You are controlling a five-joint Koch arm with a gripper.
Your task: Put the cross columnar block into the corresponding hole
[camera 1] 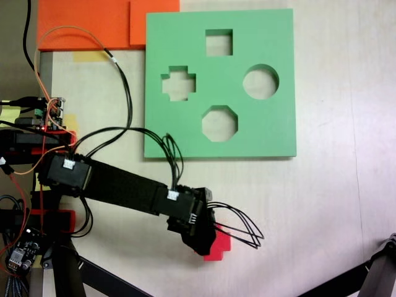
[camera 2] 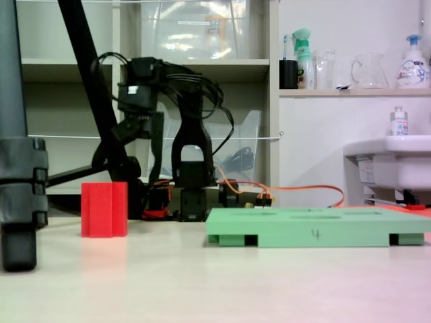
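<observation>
- We see the red cross block (camera 1: 218,246) standing upright on the pale table (camera 1: 322,210), near the lower middle of the top-down fixed view; in the low side-on fixed view it (camera 2: 104,209) stands on the left, well apart from the green board.
- From above, the arm's black head covers the block's upper left part, so only its lower right steps show.
- The claw (camera 1: 207,238) hangs over the block; from the side the block stands free with the arm's dark parts higher up and behind it. The claw's jaws are partly open, though they hide under the arm's head from above.
- The green board (camera 1: 272,133) lies flat on the table, up and right of the arm (camera 1: 117,182).
- Its cross-shaped hole (camera 1: 178,83) sits at the left of the board, with a square hole (camera 1: 219,42) above, a round hole (camera 1: 260,81) at the right and an eight-sided hole (camera 1: 219,123) below; all four show bare table inside.
- From the side the board (camera 2: 316,232) is a low slab and its holes cannot be made out.
- An orange sheet (camera 1: 93,23) lies at the top left, cut off by the edge.
- Black cables (camera 1: 244,232) loop out beside the block.
</observation>
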